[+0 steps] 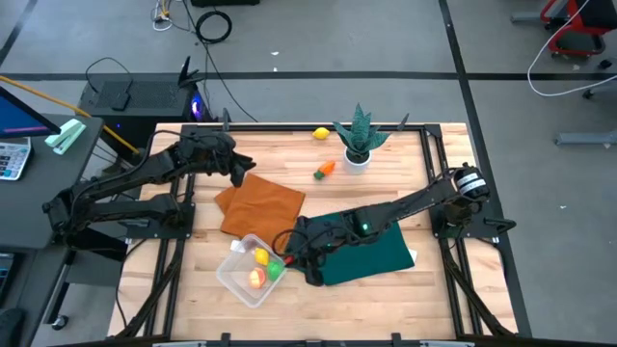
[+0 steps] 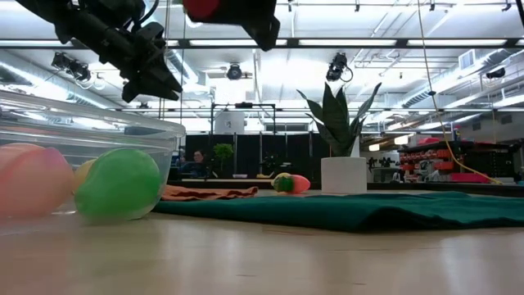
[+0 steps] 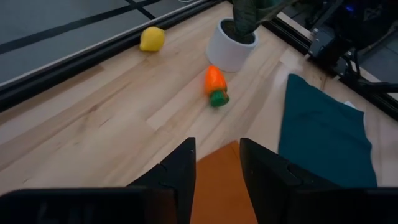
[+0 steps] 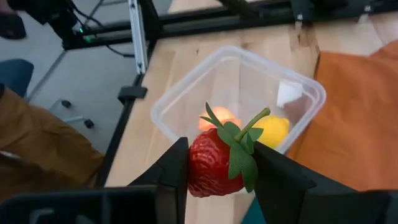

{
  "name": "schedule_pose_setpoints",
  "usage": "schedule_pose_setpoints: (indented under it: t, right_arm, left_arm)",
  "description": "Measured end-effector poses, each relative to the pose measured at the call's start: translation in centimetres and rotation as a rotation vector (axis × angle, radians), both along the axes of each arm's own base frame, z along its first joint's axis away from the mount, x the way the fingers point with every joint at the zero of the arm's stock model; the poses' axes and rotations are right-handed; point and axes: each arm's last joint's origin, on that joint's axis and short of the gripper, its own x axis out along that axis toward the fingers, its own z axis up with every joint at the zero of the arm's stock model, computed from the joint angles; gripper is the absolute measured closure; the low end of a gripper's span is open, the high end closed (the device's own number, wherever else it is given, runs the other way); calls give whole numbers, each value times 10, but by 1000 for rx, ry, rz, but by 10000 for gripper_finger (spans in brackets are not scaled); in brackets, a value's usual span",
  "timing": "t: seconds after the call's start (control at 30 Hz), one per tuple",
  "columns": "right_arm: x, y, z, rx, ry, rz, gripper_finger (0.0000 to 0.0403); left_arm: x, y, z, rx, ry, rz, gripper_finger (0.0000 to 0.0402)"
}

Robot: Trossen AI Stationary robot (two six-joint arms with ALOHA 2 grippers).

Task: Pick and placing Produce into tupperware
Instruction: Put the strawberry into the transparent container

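Note:
The clear tupperware point(image 1: 237, 276) stands near the table's front left and holds a yellow piece point(image 1: 260, 256), a peach-orange piece point(image 1: 256, 279) and a green piece point(image 1: 276, 272). My right gripper point(image 4: 219, 163) is shut on a red toy strawberry point(image 4: 214, 165), raised just right of the tub, which shows below it in the right wrist view point(image 4: 186, 99). My left gripper point(image 3: 217, 163) is open and empty above the orange cloth point(image 1: 258, 205). A yellow lemon point(image 1: 321, 134) and an orange carrot point(image 1: 325, 170) lie on the wood farther back. My right gripper pinches the strawberry's red body point(image 4: 198, 167) between its two fingers, one on each side. The green leaves and stem point(image 4: 245, 134) stick out ahead of the fingers. The strawberry is lifted clear of the table, near the tub's right rim.
A spiky green plant in a white pot point(image 1: 358, 146) stands at the back, near the carrot and lemon. A dark green cloth point(image 1: 371, 253) lies under my right arm. The orange cloth lies between the tub and my left gripper. Bare wood shows at the front right.

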Motion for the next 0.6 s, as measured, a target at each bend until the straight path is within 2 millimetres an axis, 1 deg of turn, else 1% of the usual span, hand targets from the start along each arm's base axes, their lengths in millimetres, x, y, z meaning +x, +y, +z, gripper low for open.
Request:
schedule_pose_setpoints:
  t: [0.17,0.3,0.4,0.47,0.6]
  right_arm:
    - [3,0,5,11,-60,-8,293]
    - [6,-8,7,-8,-78,3,293]
    - [19,-17,11,-6,-93,14,293]
    - [35,-21,16,-9,-115,38,293]
    - [66,-21,16,-49,-45,118,293]
  left_arm:
    - [0,-1,-2,7,24,-16,277]
    - [-1,-1,-2,6,34,-19,276]
    - [-1,-2,-4,14,53,-29,271]
    - [-2,-2,-4,21,60,-35,269]
    - [-2,-2,-6,21,79,-41,268]
